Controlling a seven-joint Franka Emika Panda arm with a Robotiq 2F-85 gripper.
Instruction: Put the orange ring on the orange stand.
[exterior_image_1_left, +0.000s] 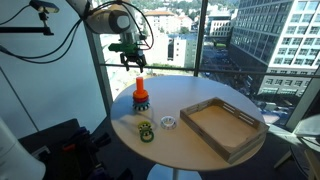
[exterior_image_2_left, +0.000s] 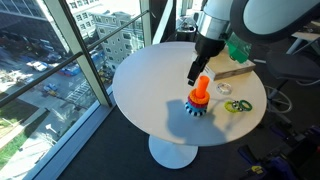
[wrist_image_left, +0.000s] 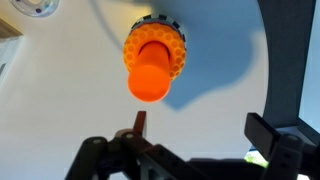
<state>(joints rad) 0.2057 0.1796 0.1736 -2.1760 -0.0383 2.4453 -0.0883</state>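
The orange stand (exterior_image_1_left: 141, 97) stands upright on the round white table (exterior_image_1_left: 190, 150), also seen in an exterior view (exterior_image_2_left: 200, 97). In the wrist view its peg (wrist_image_left: 152, 80) points at the camera, and a knobbly orange ring shape (wrist_image_left: 176, 50) sits round the peg's foot above a dark bottom. That is the orange ring, not the stand's own base. No other orange ring shows. My gripper (exterior_image_1_left: 133, 62) (exterior_image_2_left: 197, 72) (wrist_image_left: 200, 122) hangs just above the peg, open and empty.
A yellow-green ring (exterior_image_1_left: 146, 130) (exterior_image_2_left: 237, 105) and a small whitish ring (exterior_image_1_left: 168, 122) (exterior_image_2_left: 224, 91) lie near the stand. A wooden tray (exterior_image_1_left: 222, 128) sits on the table's other half. Windows run close along the table.
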